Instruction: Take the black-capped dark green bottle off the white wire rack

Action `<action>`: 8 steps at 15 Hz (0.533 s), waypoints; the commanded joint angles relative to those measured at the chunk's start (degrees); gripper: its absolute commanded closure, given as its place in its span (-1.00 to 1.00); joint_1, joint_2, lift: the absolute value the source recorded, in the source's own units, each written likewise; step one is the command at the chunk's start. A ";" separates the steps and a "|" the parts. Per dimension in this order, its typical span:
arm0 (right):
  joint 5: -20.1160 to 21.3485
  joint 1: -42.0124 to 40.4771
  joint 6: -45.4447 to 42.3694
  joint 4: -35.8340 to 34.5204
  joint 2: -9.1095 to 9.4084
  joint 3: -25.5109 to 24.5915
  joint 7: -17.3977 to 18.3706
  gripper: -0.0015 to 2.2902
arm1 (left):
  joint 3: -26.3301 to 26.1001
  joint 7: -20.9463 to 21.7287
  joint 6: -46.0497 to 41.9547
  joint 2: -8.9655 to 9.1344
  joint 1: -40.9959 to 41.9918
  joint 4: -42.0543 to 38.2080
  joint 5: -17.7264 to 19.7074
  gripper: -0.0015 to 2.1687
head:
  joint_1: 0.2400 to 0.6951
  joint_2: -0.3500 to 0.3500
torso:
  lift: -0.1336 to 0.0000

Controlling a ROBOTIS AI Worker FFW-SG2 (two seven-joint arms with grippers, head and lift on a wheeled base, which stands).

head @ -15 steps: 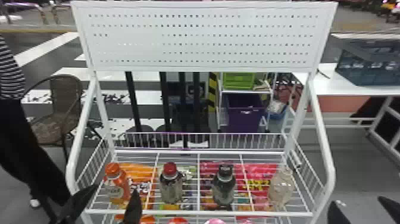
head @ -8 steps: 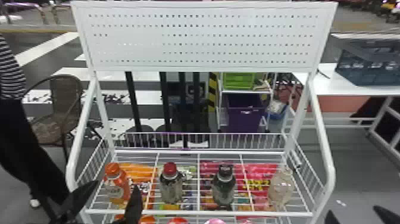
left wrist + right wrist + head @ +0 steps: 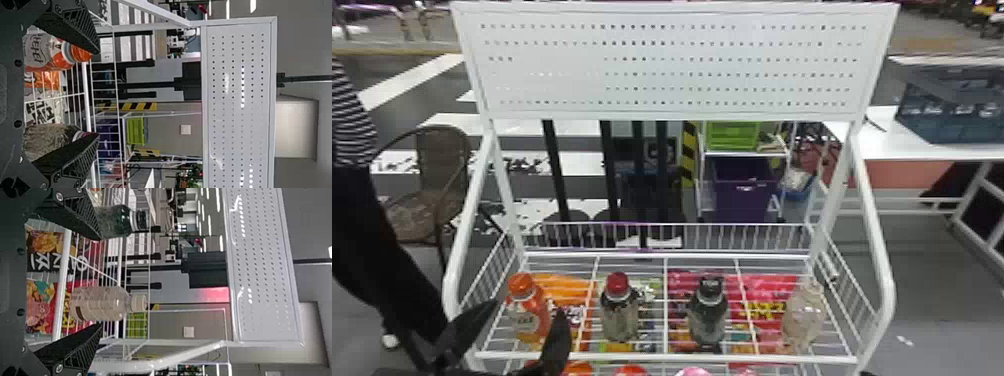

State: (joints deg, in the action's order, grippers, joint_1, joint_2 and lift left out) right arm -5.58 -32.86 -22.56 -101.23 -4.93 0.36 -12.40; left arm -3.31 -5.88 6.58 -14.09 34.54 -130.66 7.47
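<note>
The left tool (image 3: 528, 307) is wide open and empty. In the head view it lies between seven and eight o'clock, its fingers near the orange bottle (image 3: 529, 320); I cannot tell if they touch it. The right tool (image 3: 868, 373) is wide open and empty too; its tip just enters the head view between four and five o'clock.

The black-capped bottle (image 3: 708, 320) stands upright on the white rack (image 3: 657, 358), between five and six o'clock in the head view. The red-capped bottle (image 3: 619, 317) is at nine o'clock from it, with the orange one farther out the same way; the clear bottle (image 3: 802, 320) is at three o'clock.

The right wrist view brings out a pale cap (image 3: 139, 303) on the clear bottle, which appears between the spread fingers, while one finger partly covers the black-capped bottle. In the left wrist view one finger overlaps the red-capped bottle and the other is close by the orange bottle's cap. Both wrist views show a switch plate (image 3: 188, 331) on the wall. The head view gives a chair (image 3: 439, 155) at nine o'clock and a blue-grey crate (image 3: 952, 110) between two and three.
</note>
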 commanded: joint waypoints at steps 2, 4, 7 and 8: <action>2.95 8.16 2.48 7.36 -0.08 6.15 0.54 -0.90 | 0.85 -0.01 0.94 0.02 0.00 -0.91 0.18 -0.87 | 0.14 0.00 | 1.00; 4.00 12.11 3.89 10.09 0.09 8.78 1.15 -0.90 | 0.94 -0.01 1.47 0.02 0.00 -1.17 0.18 -0.87 | 0.14 0.00 | 1.00; 4.79 18.00 6.00 15.89 1.50 11.33 2.47 -0.90 | 1.11 0.43 2.88 -0.07 -0.17 -1.44 0.35 -0.87 | 0.14 0.00 | 1.00; 5.85 19.85 6.00 18.00 1.94 12.12 3.17 -0.89 | 1.11 0.43 3.23 -0.07 -0.17 -1.44 0.35 -0.87 | 0.14 0.00 | 1.00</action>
State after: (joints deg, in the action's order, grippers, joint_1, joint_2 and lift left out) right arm -0.83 -15.73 -16.70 -86.20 -3.78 11.42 -9.66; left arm -2.21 -5.46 9.25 -14.12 34.42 -132.06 7.82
